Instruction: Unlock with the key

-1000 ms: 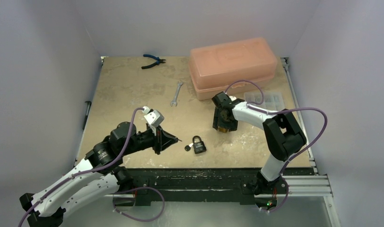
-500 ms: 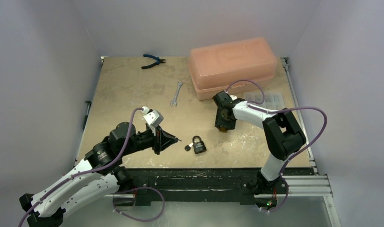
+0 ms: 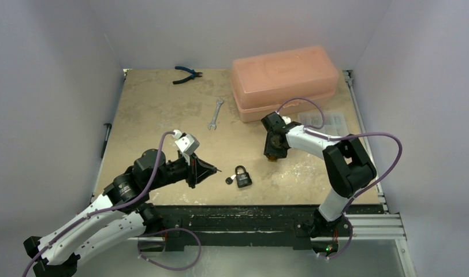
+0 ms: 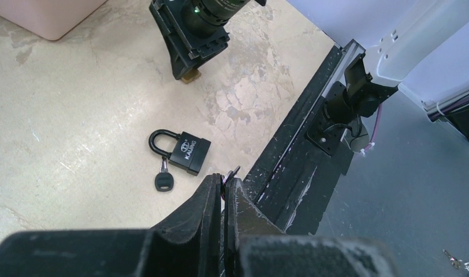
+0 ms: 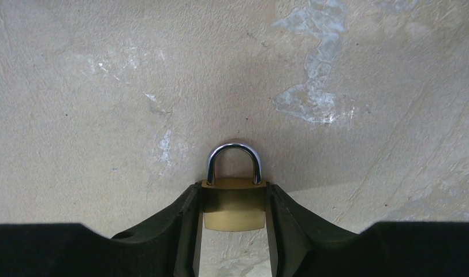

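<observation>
A brass padlock (image 5: 234, 210) with a silver shackle lies on the table, and my right gripper (image 5: 234, 197) is shut on its body, one finger against each side. In the top view that gripper (image 3: 272, 154) points down at the table's right middle. My left gripper (image 4: 223, 180) is shut on a small metal key (image 4: 235, 171), whose tip sticks out past the fingertips. In the top view the left gripper (image 3: 212, 171) hovers just left of a black padlock (image 3: 242, 176). A black-headed key (image 4: 163, 182) lies by that black padlock's (image 4: 189, 153) shackle.
An orange plastic box (image 3: 285, 78) stands at the back right, with a clear organiser (image 3: 330, 119) beside it. A wrench (image 3: 215, 113) lies mid-table and blue pliers (image 3: 187, 73) at the back. The black front rail (image 4: 301, 156) runs in front of the left gripper.
My right gripper's jaws have closed in onto the brass padlock's sides. The left arm and the black padlock have not moved.
</observation>
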### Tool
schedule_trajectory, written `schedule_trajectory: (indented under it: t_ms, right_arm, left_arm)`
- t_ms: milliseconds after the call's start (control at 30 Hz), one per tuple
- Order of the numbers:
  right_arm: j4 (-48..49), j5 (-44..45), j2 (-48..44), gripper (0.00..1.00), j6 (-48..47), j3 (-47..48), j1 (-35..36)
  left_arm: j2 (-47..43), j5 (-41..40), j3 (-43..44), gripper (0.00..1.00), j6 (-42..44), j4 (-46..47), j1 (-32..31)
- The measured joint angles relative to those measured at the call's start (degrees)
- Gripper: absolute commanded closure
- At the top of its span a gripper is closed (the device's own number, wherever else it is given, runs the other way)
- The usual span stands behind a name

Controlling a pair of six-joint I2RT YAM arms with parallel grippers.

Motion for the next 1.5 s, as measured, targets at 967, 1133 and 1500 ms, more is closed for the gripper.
schedule_trajectory:
  t_ms: [967,1133,1500]
  right_arm:
    - [6.36,-1.22,-33.05,1.0,11.26,-8.22,-0.63]
    - [3.76,-0.66,-38.36,1.0,19.93,-8.52,-0.63]
    - [-5.79,2.47,-41.16,1.0,37.27,-6.16,-0.63]
  left_arm:
    - [4.57,-9.55,-3.63,1.0,-8.2,7.93,0.0]
    - [5.88,-13.99,-5.03,1.0,-11.67,13.22,0.0]
    - [8.44,-25.97,-9.86,1.0,-20.2,23.15,0.0]
